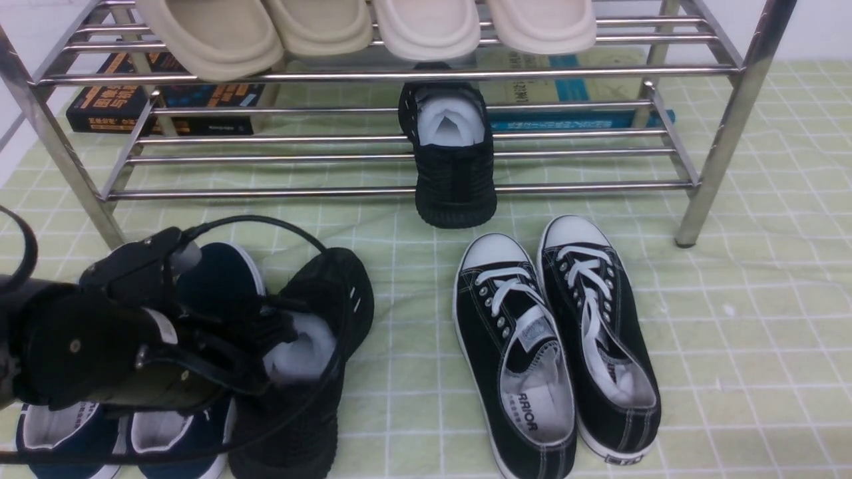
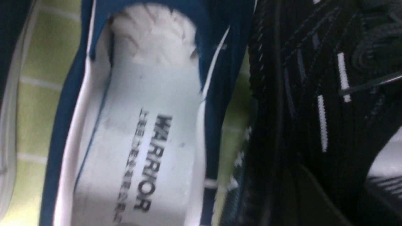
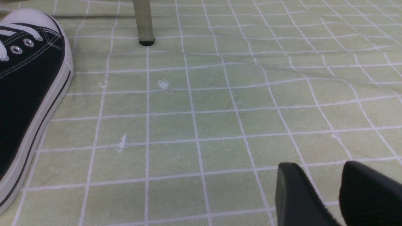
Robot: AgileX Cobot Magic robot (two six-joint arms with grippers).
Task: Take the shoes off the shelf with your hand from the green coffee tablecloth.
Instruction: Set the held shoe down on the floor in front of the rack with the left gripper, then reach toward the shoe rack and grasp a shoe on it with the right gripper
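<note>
- The left arm (image 1: 100, 346) is seen low at the near left, stretched forward and rightward over the cloth (image 1: 765, 332).
- The left fingers (image 1: 266, 326) are placed at the paper-stuffed opening of one black knit shoe (image 1: 319, 399). Black is set against black there, so it cannot be told whether they are parted or clamped on it.
- That shoe is found on the cloth, off the shelf (image 1: 399, 76), just beside the navy slip-ons (image 1: 219, 273).
- The second shoe (image 1: 456, 173) is left on the shelf's lower tier, its heel hung over the front bar.
- The right fingers (image 3: 295, 194) are held low over bare cloth, parted, with nothing gripped between them.
- Canvas sneakers (image 1: 552, 346) are laid on the cloth before the shelf, and beige slippers (image 1: 373, 26) are lined up on the upper tier.
</note>
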